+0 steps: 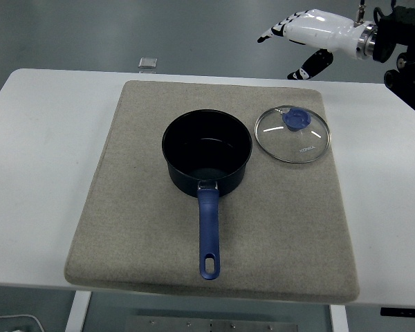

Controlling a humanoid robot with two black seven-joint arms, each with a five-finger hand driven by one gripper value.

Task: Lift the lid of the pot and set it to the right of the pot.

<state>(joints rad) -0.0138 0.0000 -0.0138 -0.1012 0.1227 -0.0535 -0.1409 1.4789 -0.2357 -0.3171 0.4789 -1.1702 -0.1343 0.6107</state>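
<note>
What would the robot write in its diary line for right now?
lid: flat on mat, right of pot | right hand: open, raised, empty | left: unseen

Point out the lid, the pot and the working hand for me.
lid [292, 134], head view, on the glass beside the blue knob
pot [207, 153], head view, on the dark inner bottom
right hand [311, 26], head view, on the white back

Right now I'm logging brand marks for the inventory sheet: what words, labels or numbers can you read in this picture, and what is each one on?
No text here can be read.
Glass lid: a small pale mark on the glass near its right rim, probably a brand, too small and blurred to read.
Pot: no print visible.
Small grey object at the table's far edge: no legible marking.
</note>
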